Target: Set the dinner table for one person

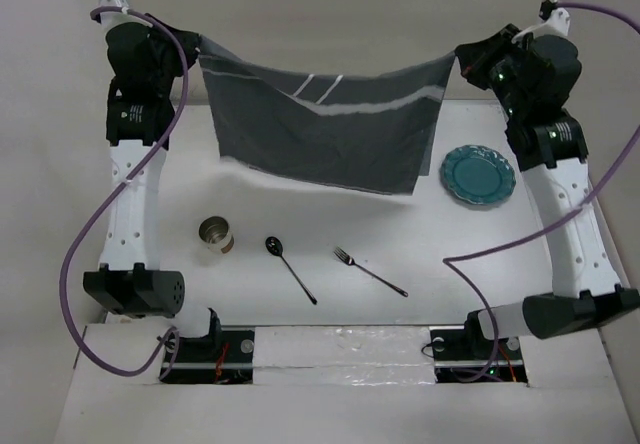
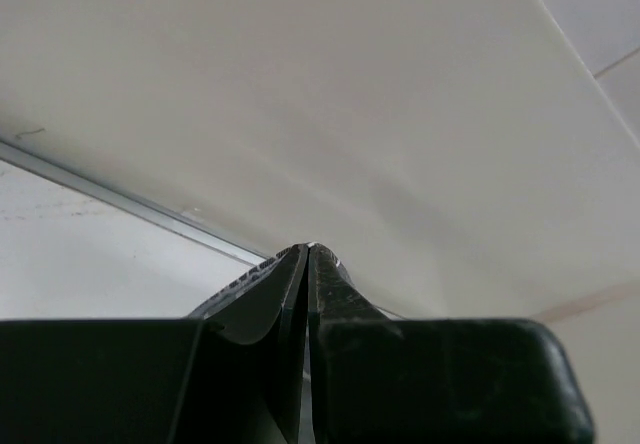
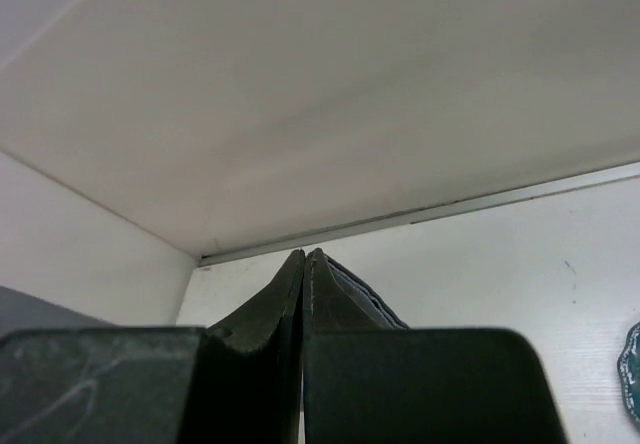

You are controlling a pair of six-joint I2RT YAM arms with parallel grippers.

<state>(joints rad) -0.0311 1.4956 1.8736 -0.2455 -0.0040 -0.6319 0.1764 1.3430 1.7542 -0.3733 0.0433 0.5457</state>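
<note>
Pinched tight on placemat [image 1: 320, 134] corners: left gripper [image 1: 198, 40], right gripper [image 1: 458, 59]. In front of placemat on dinner table [image 1: 300, 219]: can [image 1: 216, 235], spoon [image 1: 290, 269], fork [image 1: 370, 272]; right of it, plate [image 1: 478, 174].

Cup [image 1: 216, 235], spoon [image 1: 290, 269], fork [image 1: 369, 271], plate [image 1: 478, 175] rightward on dinner table [image 1: 330, 226]

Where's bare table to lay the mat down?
Bare table: the middle strip between the hanging placemat and the spoon and fork; also right of the fork, nearer than the plate. Crowded: the near row, cup through fork.
</note>
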